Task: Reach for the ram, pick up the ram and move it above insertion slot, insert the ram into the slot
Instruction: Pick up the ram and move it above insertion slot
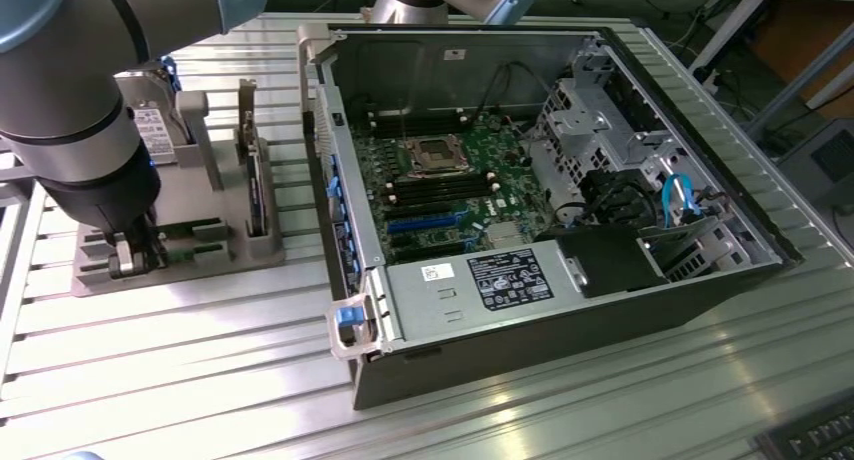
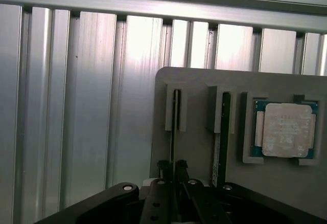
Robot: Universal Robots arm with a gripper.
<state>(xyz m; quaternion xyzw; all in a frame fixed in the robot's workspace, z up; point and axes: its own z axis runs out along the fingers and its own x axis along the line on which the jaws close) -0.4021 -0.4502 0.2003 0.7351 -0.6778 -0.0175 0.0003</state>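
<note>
Now | hand (image 2: 172,172) clamped on ram (image 2: 176,127) | ram edge-up in grey holder (image 2: 199,83)

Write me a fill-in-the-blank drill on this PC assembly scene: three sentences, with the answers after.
1. The gripper is closed on the ram, which stands on ____ in the gray holder.
2. The holder carries ____ memory sticks in all.
3. Beside the second stick, a square ____ lies flat in its own recess.
Missing words: edge; two; processor chip.
</note>
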